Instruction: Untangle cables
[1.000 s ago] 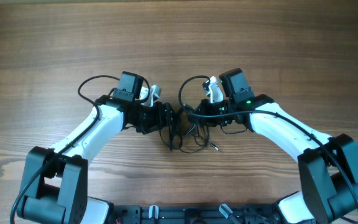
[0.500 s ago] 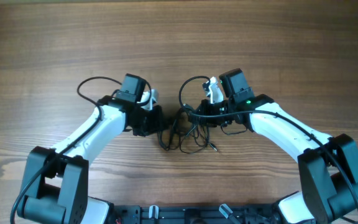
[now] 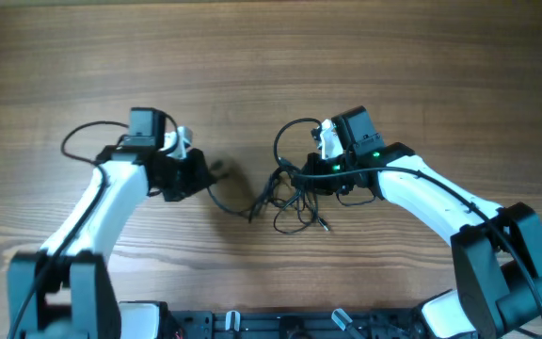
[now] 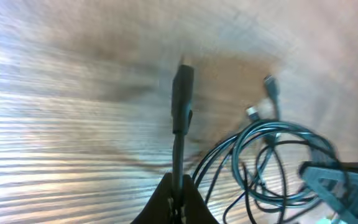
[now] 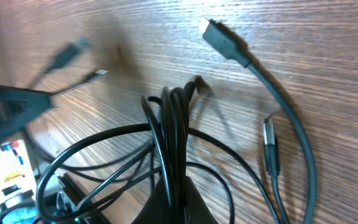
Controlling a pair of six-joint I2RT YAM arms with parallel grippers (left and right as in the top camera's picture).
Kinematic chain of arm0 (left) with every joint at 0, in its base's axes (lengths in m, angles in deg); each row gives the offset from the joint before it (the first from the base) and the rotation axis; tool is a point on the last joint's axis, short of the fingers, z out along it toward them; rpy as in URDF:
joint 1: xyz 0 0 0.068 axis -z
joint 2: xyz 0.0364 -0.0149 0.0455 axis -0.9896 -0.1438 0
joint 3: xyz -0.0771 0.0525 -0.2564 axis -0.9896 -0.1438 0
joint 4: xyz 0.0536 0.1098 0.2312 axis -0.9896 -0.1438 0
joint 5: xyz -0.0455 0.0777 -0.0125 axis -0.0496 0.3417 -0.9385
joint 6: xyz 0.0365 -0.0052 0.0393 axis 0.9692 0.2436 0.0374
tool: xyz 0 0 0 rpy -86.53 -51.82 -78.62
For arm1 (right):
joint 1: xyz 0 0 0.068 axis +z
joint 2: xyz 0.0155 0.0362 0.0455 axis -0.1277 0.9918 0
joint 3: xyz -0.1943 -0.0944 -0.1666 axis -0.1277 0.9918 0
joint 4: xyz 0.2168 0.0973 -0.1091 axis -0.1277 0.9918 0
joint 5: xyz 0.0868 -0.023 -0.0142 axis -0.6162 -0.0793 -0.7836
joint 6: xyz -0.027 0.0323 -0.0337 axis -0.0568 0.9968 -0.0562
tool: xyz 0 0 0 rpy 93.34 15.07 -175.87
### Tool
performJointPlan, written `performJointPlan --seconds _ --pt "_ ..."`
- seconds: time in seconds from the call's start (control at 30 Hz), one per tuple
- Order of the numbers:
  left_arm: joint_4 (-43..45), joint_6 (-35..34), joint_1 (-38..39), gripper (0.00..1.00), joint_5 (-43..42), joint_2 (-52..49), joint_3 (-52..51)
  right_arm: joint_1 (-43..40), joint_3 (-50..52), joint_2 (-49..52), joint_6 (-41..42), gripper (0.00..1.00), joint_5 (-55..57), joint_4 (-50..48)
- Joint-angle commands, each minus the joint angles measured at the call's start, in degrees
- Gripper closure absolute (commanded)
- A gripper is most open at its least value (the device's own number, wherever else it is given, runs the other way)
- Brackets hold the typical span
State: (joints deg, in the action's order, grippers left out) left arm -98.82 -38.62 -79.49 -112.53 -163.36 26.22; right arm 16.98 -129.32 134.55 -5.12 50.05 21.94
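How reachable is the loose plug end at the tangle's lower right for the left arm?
Probably not as things stand. The left gripper is shut on another cable, well left of the tangle, which the right gripper holds and which lies between it and that plug end.

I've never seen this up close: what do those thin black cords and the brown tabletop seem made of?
The thin black cords look plastic- or rubber-sheathed: smooth, faintly glossy, bending in loose loops. Their plug ends have silvery tips, probably metal. The brown tabletop looks like wood or wood-print laminate: long grain lines, fairly matte.
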Motion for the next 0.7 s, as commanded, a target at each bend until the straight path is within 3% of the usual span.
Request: performJointPlan --seconds 0.0,0.27,0.3,0.33,0.37,0.43,0.5,0.67 --pt "-0.2 2.5 -4.4 0.96 -0.5 5.7 -0.1 -0.1 -0.1 -0.4 1.7 0.96 3.7 1.0" --pt "-3.9 3.6 -15.8 0.95 1.8 12.0 -0.2 -0.1 -0.1 -0.4 2.4 0.96 6.1 2.2" --pt "-4.5 3.5 -16.5 0.91 1.7 12.0 -0.2 -0.1 -0.1 -0.4 2.9 0.96 6.1 2.2" --pt "-5.3 3.4 -16.9 0.82 1.1 12.0 -0.2 -0.1 -0.1 -0.4 3.1 0.96 6.0 2.0" --pt "-6.2 3.5 -16.5 0.61 0.3 12.0 -0.2 -0.1 -0.1 -0.4 3.1 0.96 6.0 1.8" --pt "-7.1 3.5 -15.1 0.45 0.3 12.0 -0.2 -0.1 -0.1 -0.4 3.1 0.96 5.9 1.8" --pt "-7.5 3.5 -13.0 0.4 0.3 12.0 -0.2 -0.1 -0.1 -0.4 3.0 0.96 5.8 1.8" --pt "-7.5 3.8 -5.8 0.42 -1.0 12.0 -0.2 -0.1 -0.1 -0.4 3.1 0.96 5.8 1.8"
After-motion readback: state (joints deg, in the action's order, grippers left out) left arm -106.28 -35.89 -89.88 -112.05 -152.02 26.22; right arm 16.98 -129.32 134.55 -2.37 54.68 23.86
